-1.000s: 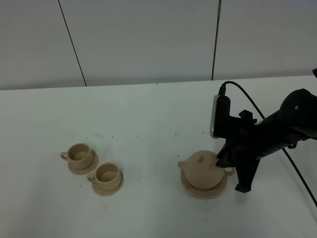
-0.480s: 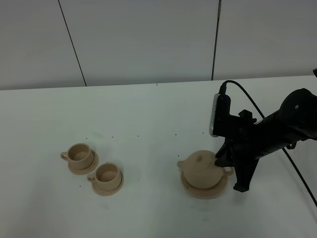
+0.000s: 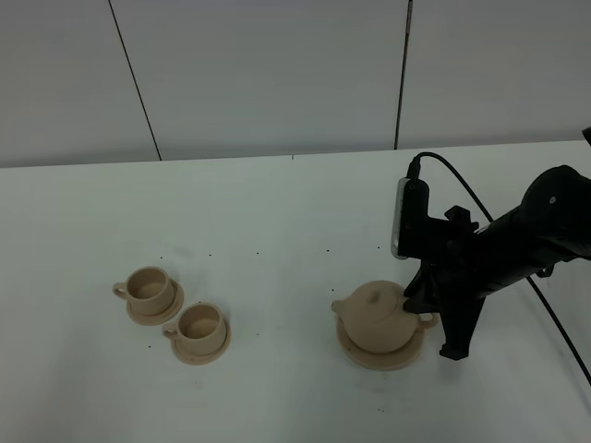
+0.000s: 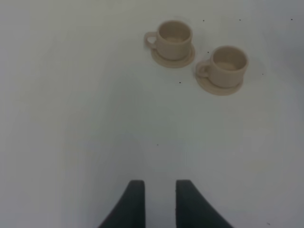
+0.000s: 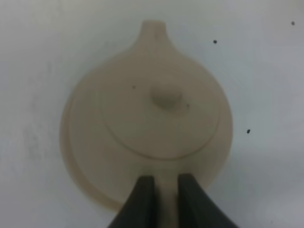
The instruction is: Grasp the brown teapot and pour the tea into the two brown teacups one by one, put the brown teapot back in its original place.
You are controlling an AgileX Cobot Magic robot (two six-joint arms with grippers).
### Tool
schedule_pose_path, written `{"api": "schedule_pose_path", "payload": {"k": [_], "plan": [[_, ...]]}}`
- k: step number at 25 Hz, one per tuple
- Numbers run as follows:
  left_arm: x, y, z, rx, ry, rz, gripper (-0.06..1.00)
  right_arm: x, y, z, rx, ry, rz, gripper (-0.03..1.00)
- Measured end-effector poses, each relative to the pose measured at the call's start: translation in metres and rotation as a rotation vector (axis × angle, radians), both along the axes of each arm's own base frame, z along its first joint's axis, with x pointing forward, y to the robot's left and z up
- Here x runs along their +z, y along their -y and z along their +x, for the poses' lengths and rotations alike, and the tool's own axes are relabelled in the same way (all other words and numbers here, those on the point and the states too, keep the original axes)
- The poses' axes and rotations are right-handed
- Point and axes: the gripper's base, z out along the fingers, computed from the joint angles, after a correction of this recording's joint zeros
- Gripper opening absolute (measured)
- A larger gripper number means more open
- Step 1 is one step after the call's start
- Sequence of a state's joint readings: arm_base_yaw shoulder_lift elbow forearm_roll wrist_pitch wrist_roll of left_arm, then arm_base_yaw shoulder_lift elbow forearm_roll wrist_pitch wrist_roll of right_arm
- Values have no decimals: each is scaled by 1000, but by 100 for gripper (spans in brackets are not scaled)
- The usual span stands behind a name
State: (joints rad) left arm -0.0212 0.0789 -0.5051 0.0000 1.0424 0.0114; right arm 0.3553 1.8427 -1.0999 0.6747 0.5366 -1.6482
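Right wrist view: the right gripper (image 5: 166, 179) pinches the brown teapot (image 5: 147, 109) by its loop handle (image 5: 166, 202), opposite the spout (image 5: 152, 29), likely so tipping pours forward.

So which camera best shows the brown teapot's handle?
Right wrist view: the brown teapot fills it, its handle within the right gripper. Exterior high shows it small, the handle partly behind the arm. Left wrist shows the two brown teacups, no teapot.
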Motion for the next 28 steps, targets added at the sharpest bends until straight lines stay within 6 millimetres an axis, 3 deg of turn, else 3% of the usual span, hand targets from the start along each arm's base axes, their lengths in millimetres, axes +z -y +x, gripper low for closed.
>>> {"api": "schedule_pose_path", "payload": {"k": [18,28], "plan": [[0,0,0,0,0,0,23,-9,1,1,18,-10,-30,10],[0,0,0,0,0,0,23,-12,1,2,15,-13,-34,28]]}}
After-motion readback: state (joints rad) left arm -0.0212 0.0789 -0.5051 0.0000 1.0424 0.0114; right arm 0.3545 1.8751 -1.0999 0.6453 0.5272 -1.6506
